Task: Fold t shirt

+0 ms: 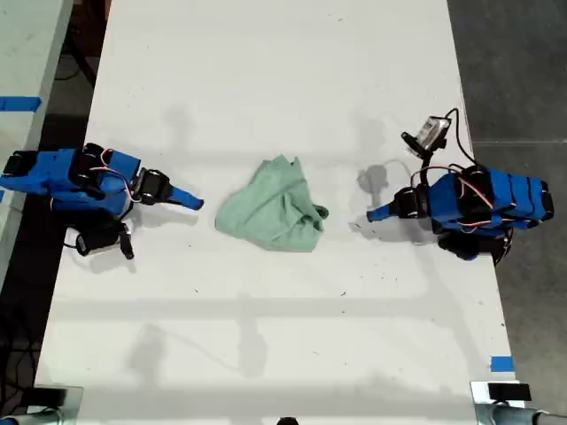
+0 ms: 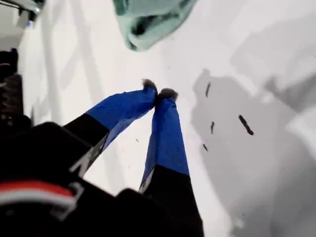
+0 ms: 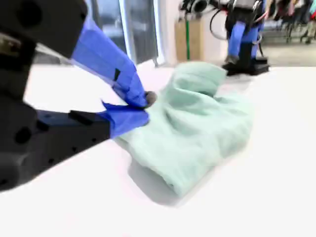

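Mint-green cotton: the t shirt (image 1: 273,207), bunched at the white table's (image 1: 283,354) centre, no tidy fold made; we judge the whole fold outstanding. My first gripper (image 2: 158,92), at the shirt's 3 o'clock in the exterior view, tips together, empty. My second gripper (image 3: 143,108), at 9 o'clock, tips together, empty.

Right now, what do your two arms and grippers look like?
Both arms are blue plastic with black servo sections and thin red-and-white wires. My first gripper has tapered blue fingers with dark tips; my second gripper looks alike. Each arm carries a small camera module.
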{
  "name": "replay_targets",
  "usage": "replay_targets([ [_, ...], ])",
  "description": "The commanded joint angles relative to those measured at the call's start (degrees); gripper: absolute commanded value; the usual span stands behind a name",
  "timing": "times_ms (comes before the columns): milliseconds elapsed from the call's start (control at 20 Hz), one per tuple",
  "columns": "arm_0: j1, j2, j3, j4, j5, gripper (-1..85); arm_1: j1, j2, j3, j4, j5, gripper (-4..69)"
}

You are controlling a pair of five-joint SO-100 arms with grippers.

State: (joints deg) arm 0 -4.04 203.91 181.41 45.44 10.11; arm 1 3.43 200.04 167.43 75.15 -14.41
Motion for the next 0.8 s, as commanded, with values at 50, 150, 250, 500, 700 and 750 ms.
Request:
replay_targets([
  [50, -2.5, 2.3, 2.5, 0.3, -1.2, -0.2, 7.4, 1.0, 7.7, 2.0, 0.1, 2.3],
  [150, -4.4, 2.3, 2.5, 2.9, -3.3, -0.2, 7.1, 1.0, 8.0, 2.9, 4.5, 2.3],
  [250, -6.2, 2.3, 2.2, 4.0, -3.3, -0.1, 7.3, 1.0, 8.6, 2.6, 5.4, 2.3],
  [500, -6.6, 2.3, 2.2, 4.6, -3.9, -0.1, 7.6, 1.0, 8.9, 2.7, 6.4, 2.3],
  [700, -6.7, 2.3, 2.2, 4.7, -3.9, -0.1, 7.7, 1.1, 9.0, 2.7, 6.7, 2.3],
  [750, -6.7, 2.3, 2.2, 4.7, -3.9, -0.1, 7.8, 1.1, 9.0, 2.7, 6.7, 2.3],
])
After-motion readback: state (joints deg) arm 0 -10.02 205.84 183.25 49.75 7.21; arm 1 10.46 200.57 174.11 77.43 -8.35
